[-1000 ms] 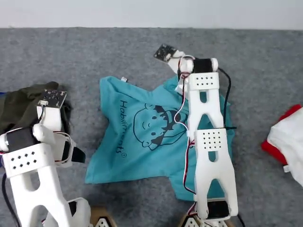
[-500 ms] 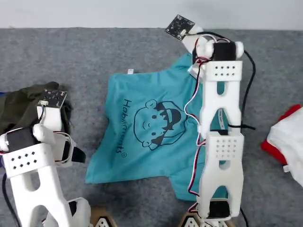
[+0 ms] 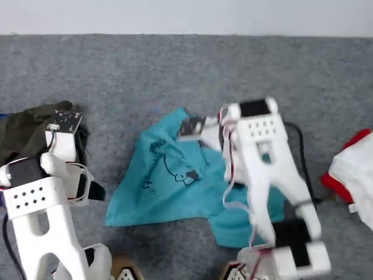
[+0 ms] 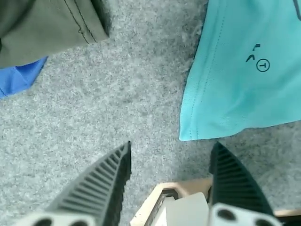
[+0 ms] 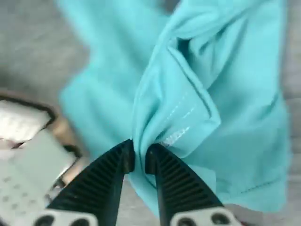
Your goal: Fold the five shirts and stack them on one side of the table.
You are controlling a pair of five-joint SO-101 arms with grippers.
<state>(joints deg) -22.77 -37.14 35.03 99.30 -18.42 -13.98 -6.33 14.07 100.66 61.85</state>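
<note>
The teal shirt (image 3: 166, 178) lies near the middle of the grey-covered table (image 3: 116, 64), closer to the front edge. It is bunched, with its far part pulled up into a ridge and its printed front creased, so only part of the print shows. The right arm (image 3: 265, 163) stands over the shirt's right side. In the right wrist view, the right gripper (image 5: 139, 157) is pressed together on a raised fold of the teal shirt (image 5: 202, 84). A stitched seam runs up from between its fingers (image 5: 162, 169), and the cloth hangs in soft folds around them.

The left arm (image 3: 38, 198) is at the front left corner of the table. The left gripper (image 4: 171, 147) is spread wide with nothing in it, and hovers over bare grey surface. A hem corner of the teal shirt (image 4: 235, 89) lies just beside one of its fingers. An olive shirt (image 3: 26, 128) is heaped at the left edge, with a blue cloth (image 4: 19, 80) poking out beneath it. A white and red shirt (image 3: 352, 175) lies at the right edge, well apart from the teal one.
</note>
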